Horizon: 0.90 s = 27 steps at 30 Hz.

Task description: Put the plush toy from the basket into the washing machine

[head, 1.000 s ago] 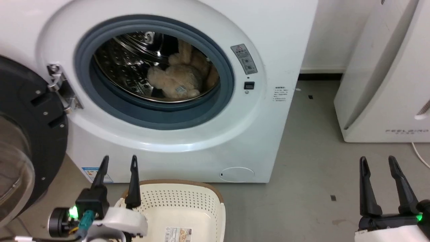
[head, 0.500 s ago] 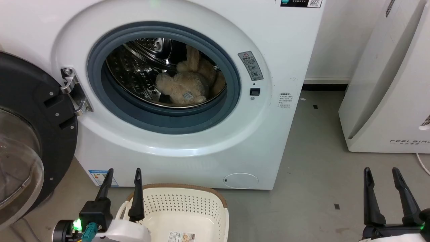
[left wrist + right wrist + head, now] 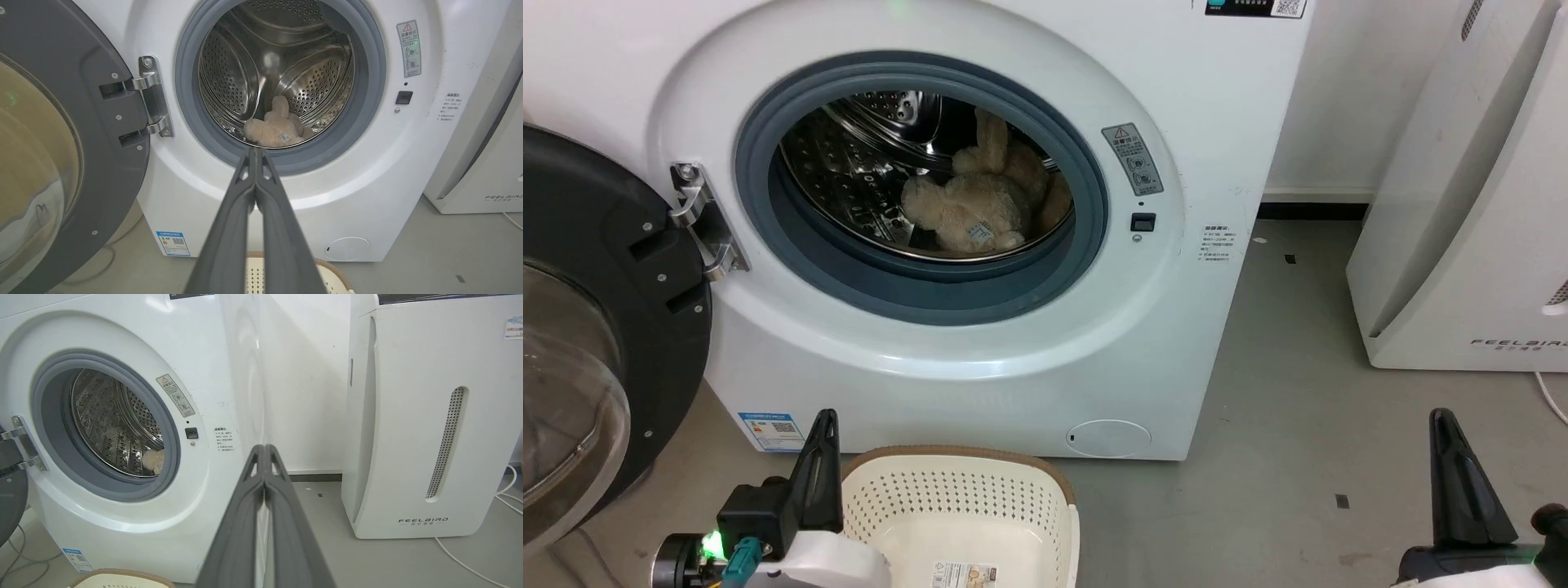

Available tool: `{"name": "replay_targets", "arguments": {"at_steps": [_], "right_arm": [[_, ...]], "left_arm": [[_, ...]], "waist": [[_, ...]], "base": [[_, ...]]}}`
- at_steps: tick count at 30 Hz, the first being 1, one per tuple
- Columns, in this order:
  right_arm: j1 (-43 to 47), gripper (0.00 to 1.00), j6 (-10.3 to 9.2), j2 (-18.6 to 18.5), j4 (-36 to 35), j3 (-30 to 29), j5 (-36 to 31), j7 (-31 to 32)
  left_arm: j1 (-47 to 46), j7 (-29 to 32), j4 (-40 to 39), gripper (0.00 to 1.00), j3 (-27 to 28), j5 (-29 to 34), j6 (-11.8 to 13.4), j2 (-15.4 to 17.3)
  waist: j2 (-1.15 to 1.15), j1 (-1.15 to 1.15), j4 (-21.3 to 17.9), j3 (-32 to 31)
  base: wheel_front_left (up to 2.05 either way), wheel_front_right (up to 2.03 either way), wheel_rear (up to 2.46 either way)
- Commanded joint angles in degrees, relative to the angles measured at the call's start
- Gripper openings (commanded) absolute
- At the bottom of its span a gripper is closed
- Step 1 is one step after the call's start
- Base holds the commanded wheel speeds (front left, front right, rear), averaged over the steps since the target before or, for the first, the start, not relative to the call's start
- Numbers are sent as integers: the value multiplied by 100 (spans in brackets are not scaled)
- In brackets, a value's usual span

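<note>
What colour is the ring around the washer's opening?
The gasket is grey, clearest in left wrist view.

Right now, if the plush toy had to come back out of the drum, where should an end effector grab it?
The upright limb of the plush toy, I'd judge: it stands clear above the body, easy to pinch. Come straight in from the front through the washing machine porthole, over the grey gasket, since the toy lies low on the drum floor.

Ahead of matt left claw (image 3: pixel 255 151): shiny perforated steel drum (image 3: pixel 310 77), fluffy plush toy (image 3: pixel 273 131), matt rubber gasket (image 3: pixel 186 81), glossy washing machine (image 3: pixel 367 196) shell; beside claw, perforated smooth plastic basket (image 3: pixel 964 498).
</note>
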Motion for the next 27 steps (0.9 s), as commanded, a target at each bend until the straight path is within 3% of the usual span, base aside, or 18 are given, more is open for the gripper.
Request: {"name": "replay_targets", "arguments": {"at_steps": [1, 27], "right_arm": [[-53, 0, 0, 0, 24, 27, -38, 41], [-199, 0, -1, -1, 114, 183, -252, 371]], "left_arm": [[10, 32, -56, 0, -2, 24, 1, 3], [35, 360, -273, 0, -20, 95, 5, -3]], "waist": [[0, 0, -4, 1], [0, 0, -52, 19]], "base": [[0, 0, 0], [0, 0, 0]]}}
